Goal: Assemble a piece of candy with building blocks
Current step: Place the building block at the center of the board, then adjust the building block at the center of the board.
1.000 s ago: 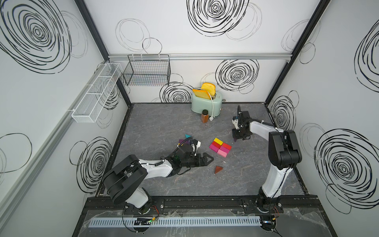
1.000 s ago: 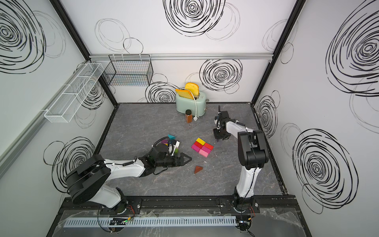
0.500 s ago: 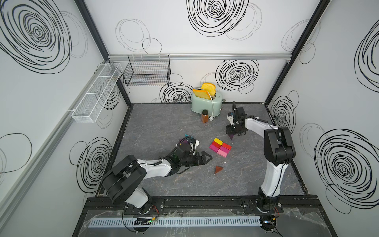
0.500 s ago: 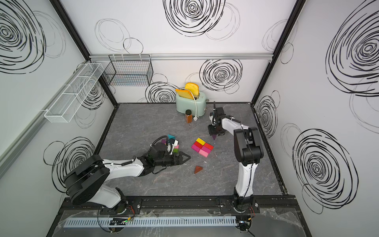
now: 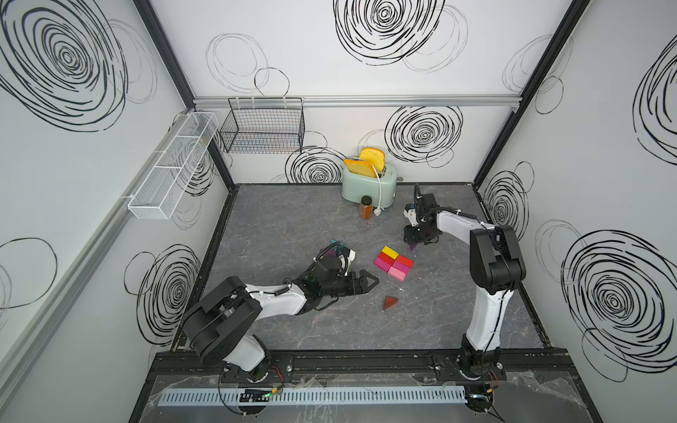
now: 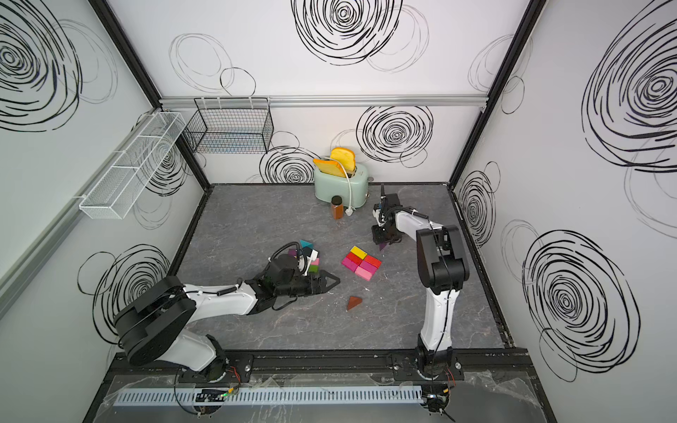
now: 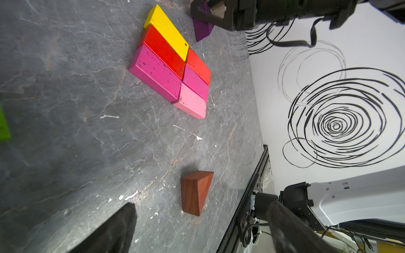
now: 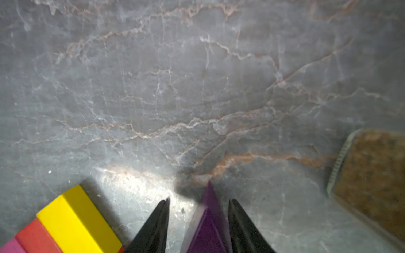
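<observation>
Since a second ago the right gripper (image 5: 417, 238) has shifted only a little to the left, already low over the table (image 5: 278, 227). It now stands just right of the far end of the brick slab (image 5: 394, 262). The left arm has not shifted, and the bricks lie as they did.

The right gripper's fingers (image 8: 157, 223) stand partly apart, points down, with the purple wedge (image 8: 208, 230) between them. The wedge sits close against one finger, with a plain gap to the other, so nothing is clamped. In the left wrist view the wedge rests on the table, just beside the yellow brick (image 7: 166, 30) and not touching it.

The left gripper (image 5: 370, 282) lies low, spread wide and empty, pointing right toward the brown wedge (image 5: 390, 302), which lies alone nearer the front.

The slab is six flat bricks laid edge to edge in two rows, yellow, red, magenta, then red, magenta, pink, at mid-table. The spare blocks (image 6: 309, 256) are heaped behind the left wrist. The spice jar (image 5: 365, 207) stands before the toaster (image 5: 368, 183) at the far wall.
</observation>
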You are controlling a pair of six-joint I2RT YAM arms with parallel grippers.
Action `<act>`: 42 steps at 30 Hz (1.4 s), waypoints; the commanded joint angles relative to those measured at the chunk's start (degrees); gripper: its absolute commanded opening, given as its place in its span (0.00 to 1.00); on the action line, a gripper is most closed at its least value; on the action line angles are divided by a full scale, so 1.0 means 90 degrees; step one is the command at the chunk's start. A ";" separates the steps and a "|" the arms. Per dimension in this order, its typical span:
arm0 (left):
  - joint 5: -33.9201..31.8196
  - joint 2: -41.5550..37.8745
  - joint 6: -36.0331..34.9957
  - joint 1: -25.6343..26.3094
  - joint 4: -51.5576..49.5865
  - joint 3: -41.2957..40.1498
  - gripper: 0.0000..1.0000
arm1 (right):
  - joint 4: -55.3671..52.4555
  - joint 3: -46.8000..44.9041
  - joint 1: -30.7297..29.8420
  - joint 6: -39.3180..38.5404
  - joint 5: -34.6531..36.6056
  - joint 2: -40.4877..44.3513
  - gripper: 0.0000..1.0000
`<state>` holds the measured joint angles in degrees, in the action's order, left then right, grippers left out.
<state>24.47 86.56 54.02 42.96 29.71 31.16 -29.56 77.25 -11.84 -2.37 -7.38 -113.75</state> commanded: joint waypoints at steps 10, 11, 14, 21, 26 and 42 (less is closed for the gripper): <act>0.0177 0.0089 0.0037 -0.0044 0.0400 -0.0151 0.98 | -0.0172 -0.0836 -0.0145 0.0108 -0.0098 0.1254 0.48; 0.0182 0.0084 0.0045 -0.0042 0.0401 -0.0144 0.98 | -0.0162 -0.0889 -0.0169 0.0117 -0.0100 0.1295 0.48; 0.0191 0.0053 0.0038 -0.0046 0.0400 -0.0189 0.98 | -0.0151 -0.0994 -0.0232 0.0136 -0.0126 0.1293 0.48; 0.0148 -0.0072 0.0036 -0.0052 0.0399 -0.0278 0.98 | -0.0087 -0.0847 -0.0257 0.0170 0.0238 0.1348 0.49; 0.0186 -0.0015 0.0034 -0.0090 0.0400 -0.0216 0.98 | -0.0163 -0.0438 -0.0195 0.0103 0.0362 0.1244 0.54; -0.0426 -0.0463 -0.0968 -0.0029 -0.1027 0.0529 0.98 | 0.0104 -0.0688 0.0055 -0.0045 -0.0131 0.0764 0.63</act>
<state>23.00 84.73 48.86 42.59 23.14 34.00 -29.19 71.83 -11.33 -2.26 -6.31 -106.45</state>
